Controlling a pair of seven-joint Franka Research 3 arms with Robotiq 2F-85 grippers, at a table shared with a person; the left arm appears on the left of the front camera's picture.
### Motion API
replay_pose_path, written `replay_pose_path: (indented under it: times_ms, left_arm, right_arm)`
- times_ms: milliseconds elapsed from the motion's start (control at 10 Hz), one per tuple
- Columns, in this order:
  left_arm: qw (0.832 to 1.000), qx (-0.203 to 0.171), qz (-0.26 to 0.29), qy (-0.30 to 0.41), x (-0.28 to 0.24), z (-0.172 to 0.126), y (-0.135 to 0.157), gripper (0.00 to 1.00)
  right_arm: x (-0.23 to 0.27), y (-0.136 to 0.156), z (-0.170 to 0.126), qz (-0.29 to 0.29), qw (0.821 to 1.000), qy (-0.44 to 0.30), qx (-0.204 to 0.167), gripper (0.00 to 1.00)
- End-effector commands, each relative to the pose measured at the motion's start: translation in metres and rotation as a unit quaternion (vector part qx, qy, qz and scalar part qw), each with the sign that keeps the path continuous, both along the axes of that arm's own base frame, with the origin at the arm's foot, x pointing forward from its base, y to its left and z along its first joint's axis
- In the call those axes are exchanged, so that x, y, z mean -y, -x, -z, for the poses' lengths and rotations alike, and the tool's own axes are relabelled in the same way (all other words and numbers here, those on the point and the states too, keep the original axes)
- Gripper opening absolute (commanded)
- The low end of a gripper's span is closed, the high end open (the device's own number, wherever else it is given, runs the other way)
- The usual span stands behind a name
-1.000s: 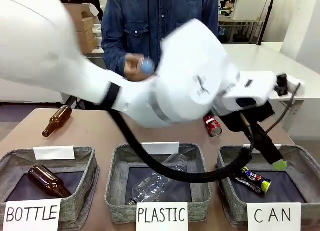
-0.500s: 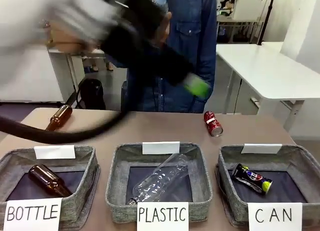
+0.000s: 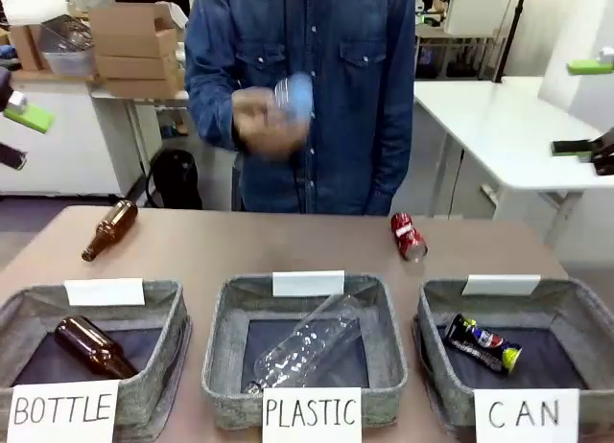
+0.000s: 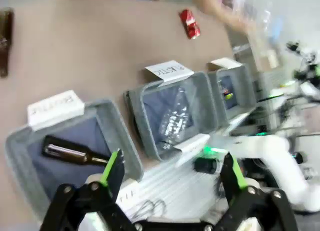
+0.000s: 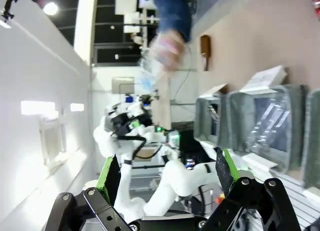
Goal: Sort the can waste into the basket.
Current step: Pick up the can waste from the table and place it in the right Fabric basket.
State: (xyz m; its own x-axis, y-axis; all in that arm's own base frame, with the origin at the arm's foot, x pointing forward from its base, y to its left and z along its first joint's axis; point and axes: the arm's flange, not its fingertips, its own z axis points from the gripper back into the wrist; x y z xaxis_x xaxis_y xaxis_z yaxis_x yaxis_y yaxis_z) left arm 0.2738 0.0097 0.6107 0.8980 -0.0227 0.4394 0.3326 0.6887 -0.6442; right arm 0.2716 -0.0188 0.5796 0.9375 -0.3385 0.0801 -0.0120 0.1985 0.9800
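Red can (image 3: 409,238) on table (image 3: 240,246), dark can (image 3: 482,343) in basket (image 3: 578,297), left tool (image 4: 173,161) and right tool (image 5: 167,163) spread, distant.

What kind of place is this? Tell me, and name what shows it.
Probably a robotics lab or workshop, staged for waste sorting: a BOTTLE basket, PLASTIC basket and CAN basket on a brown table, with cardboard boxes and a white worktable behind.

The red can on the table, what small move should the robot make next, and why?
Probably lower the right gripper, open and empty, toward the red can. It lies on its side on the table behind the CAN basket, on that arm's side, while the dark can already lies inside.
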Motion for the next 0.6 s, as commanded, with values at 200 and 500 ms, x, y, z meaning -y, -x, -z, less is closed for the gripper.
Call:
replay_pose_path:
  times_ms: [200, 500]
  left_arm:
    - [0.964, -0.079, -0.007, 0.254, -0.050, 0.051, -0.022, 1.00]
    - [0.985, -0.058, -0.018, 0.159, -0.057, 0.020, -0.009, 1.00]
  right_arm:
    - [-0.004, -0.033, -0.011, 0.053, 0.993, -0.059, -0.091, 1.00]
    - [-0.008, -0.014, 0.001, 0.013, 0.998, -0.042, -0.036, 1.00]
